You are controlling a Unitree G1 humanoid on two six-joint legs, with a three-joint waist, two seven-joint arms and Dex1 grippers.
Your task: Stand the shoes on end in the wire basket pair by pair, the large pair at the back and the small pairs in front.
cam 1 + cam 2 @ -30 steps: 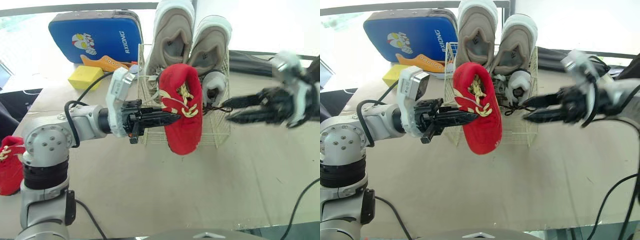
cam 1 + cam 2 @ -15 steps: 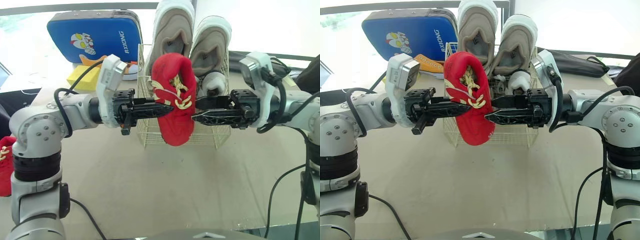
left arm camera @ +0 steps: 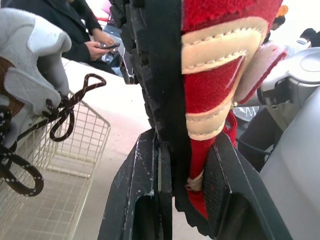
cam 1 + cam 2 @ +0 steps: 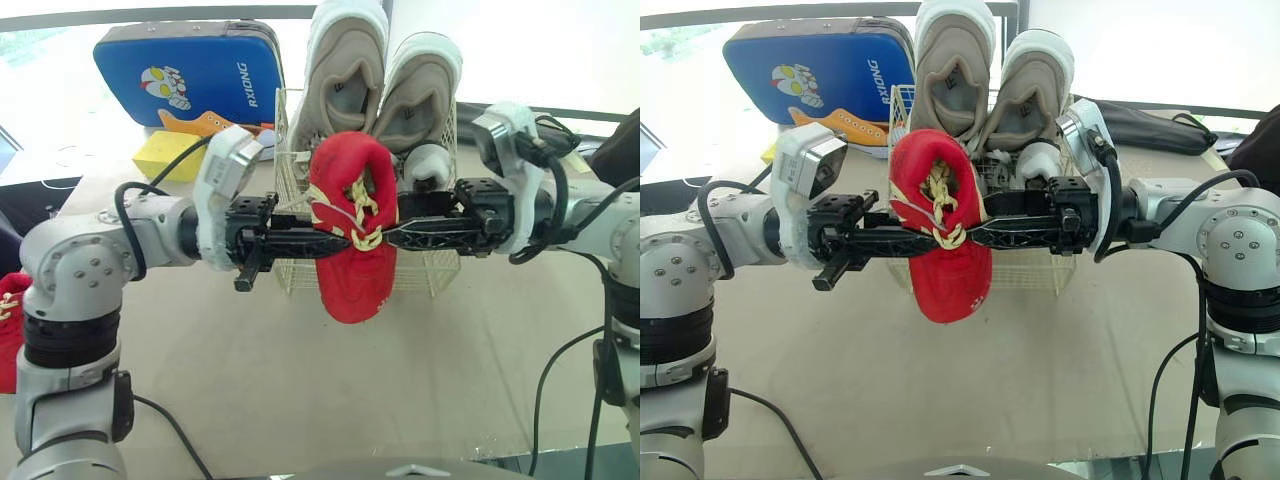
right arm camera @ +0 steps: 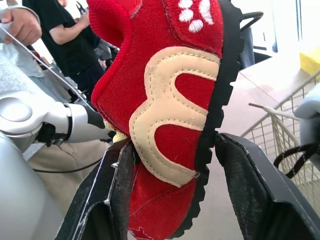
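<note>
**Red shoe held by the left gripper, the right one closing on it, in front of the basket**

At the desk's [image 4: 300, 380] far left edge lies a second red shoe [image 4: 8, 330], partly cut off by the frame. Further back on the left stands a blue case [image 4: 190, 70]. A yellow block [image 4: 170, 155] and an orange shoe [image 4: 205, 125] lie just in front of it.

The left gripper [image 4: 335, 240] reaches in from the left. Its fingers [image 3: 131, 190] are clamped narrowly on the red shoe [image 4: 352, 240], one on the black sole and one on the red upper. The shoe hangs in the air with its opening up and its toe pointing down, clear of the desk. It is on the near side of the wire basket [image 4: 425, 275], not inside it.

The large beige pair [image 4: 345, 70] stands on end at the back of the basket, rising well above the rim. A small grey shoe [image 4: 428, 165] with dark laces sits in front of it to the right. Whether its partner is beside it cannot be told.

The right gripper [image 4: 392, 237] comes in from the right at the same height. Its fingers [image 5: 252, 195] are set wider, still closing around the red shoe, with a gap between the sole and the finger on that side.
</note>
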